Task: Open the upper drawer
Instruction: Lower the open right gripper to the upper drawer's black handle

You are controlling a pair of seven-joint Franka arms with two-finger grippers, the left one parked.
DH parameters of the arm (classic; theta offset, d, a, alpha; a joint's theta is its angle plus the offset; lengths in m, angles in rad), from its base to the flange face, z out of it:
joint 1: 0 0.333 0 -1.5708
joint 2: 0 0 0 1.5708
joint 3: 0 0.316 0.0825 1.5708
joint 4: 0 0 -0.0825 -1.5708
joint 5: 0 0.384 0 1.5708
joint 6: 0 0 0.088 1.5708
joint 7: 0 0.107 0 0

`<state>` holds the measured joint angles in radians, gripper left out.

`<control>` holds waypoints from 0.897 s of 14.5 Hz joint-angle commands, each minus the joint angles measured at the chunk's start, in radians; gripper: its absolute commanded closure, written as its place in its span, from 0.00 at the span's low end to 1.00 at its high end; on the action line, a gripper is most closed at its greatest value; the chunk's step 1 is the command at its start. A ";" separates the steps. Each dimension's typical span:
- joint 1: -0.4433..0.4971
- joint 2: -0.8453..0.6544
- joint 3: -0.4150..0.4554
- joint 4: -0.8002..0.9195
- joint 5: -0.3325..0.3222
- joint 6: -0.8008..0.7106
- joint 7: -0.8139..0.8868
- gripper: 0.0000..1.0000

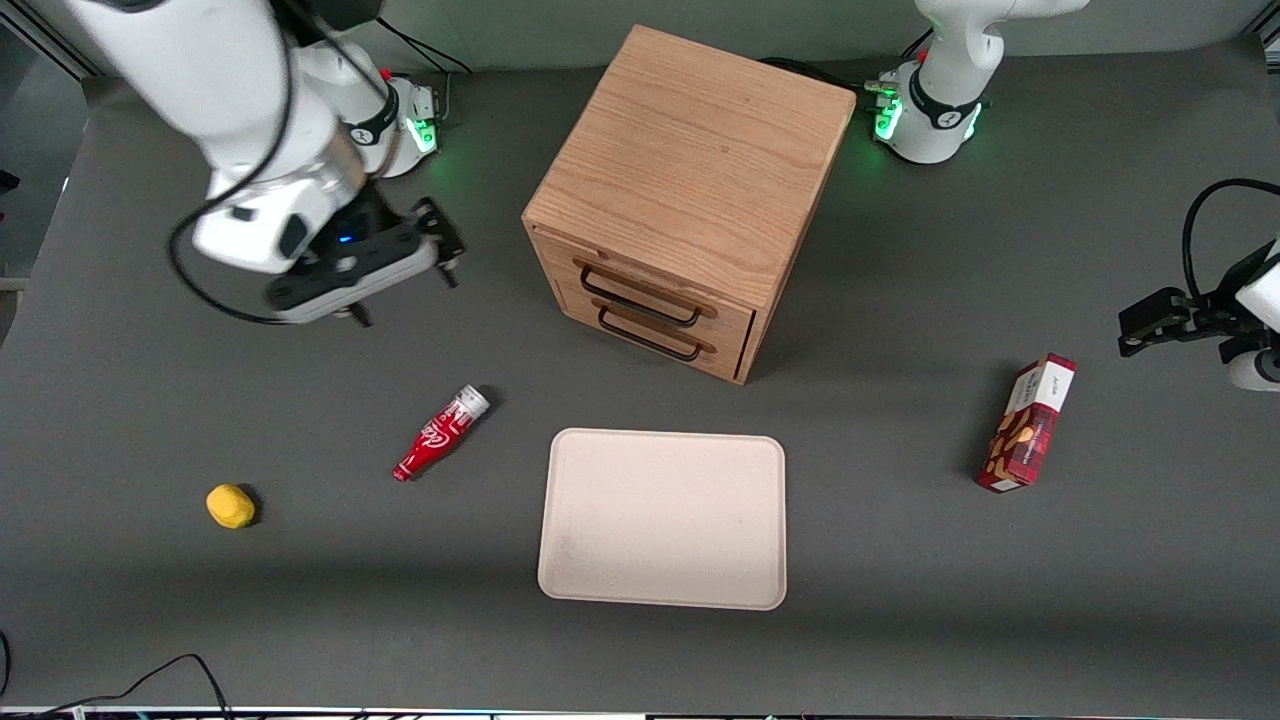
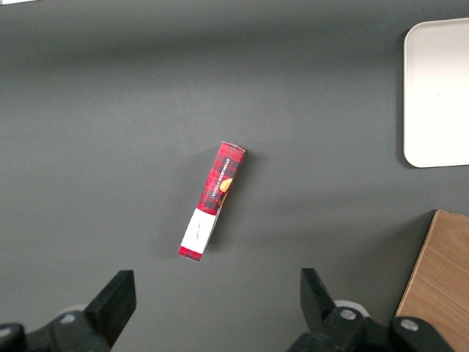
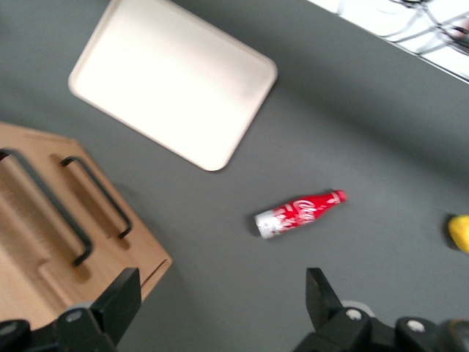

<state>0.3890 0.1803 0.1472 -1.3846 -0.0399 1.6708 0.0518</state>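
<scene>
Hand (image 1: 400, 262) hanging above the worktop (image 1: 900, 600), fingers spread apart and holding nothing, well apart from the cabinet (image 1: 690, 170) toward the working arm's end; probably poised there to come at the drawer fronts; upper drawer (image 1: 650, 290) shut flush, above its twin, front facing the tray (image 1: 663, 518); thin black wire handle (image 1: 640, 297) lying level along the front, its long axis crosswise to any pull.

Oak cabinet (image 1: 690, 190), red bottle (image 1: 440, 433), cream tray (image 1: 662, 580).
</scene>
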 commanded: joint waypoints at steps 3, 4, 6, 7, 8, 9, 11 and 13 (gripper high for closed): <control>0.074 0.097 0.063 0.073 -0.002 -0.011 0.005 0.00; 0.071 0.126 0.090 0.097 0.000 -0.011 0.005 0.00; 0.062 0.178 0.129 0.133 0.023 -0.011 -0.044 0.00; 0.056 0.200 0.127 0.142 0.067 -0.011 -0.105 0.00; 0.045 0.211 0.123 0.144 0.113 -0.010 -0.177 0.00; 0.031 0.228 0.123 0.144 0.142 -0.008 -0.232 0.00; 0.019 0.248 0.123 0.144 0.163 0.021 -0.312 0.00; 0.011 0.286 0.124 0.142 0.164 0.036 -0.393 0.00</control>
<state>0.4087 0.4134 0.2623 -1.2848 0.1029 1.6999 -0.2533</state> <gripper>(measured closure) 0.000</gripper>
